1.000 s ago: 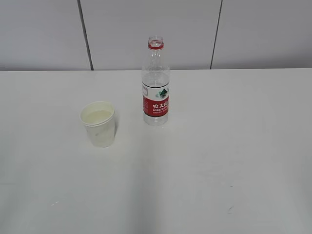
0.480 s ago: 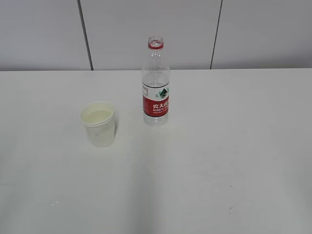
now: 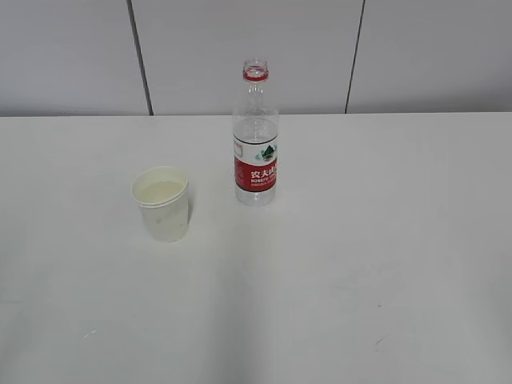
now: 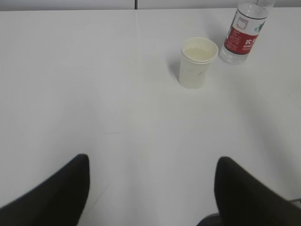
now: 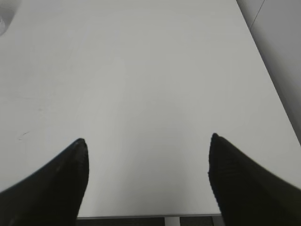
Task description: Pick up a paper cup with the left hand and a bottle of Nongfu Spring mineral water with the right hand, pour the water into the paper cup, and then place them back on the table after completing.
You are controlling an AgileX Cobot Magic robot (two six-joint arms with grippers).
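A white paper cup (image 3: 162,203) stands upright on the white table (image 3: 360,240), left of centre, with liquid in it. A clear uncapped Nongfu Spring bottle (image 3: 255,136) with a red label stands just behind and right of it. The left wrist view shows the cup (image 4: 198,62) and the bottle (image 4: 244,33) far ahead. My left gripper (image 4: 153,160) is open and empty, well back from the cup. My right gripper (image 5: 146,141) is open and empty over bare table near the front edge. Neither arm shows in the exterior view.
A grey panelled wall (image 3: 256,48) runs behind the table. The right wrist view shows the table's right edge (image 5: 268,75) and front edge (image 5: 146,215). A few small dark specks mark the tabletop.
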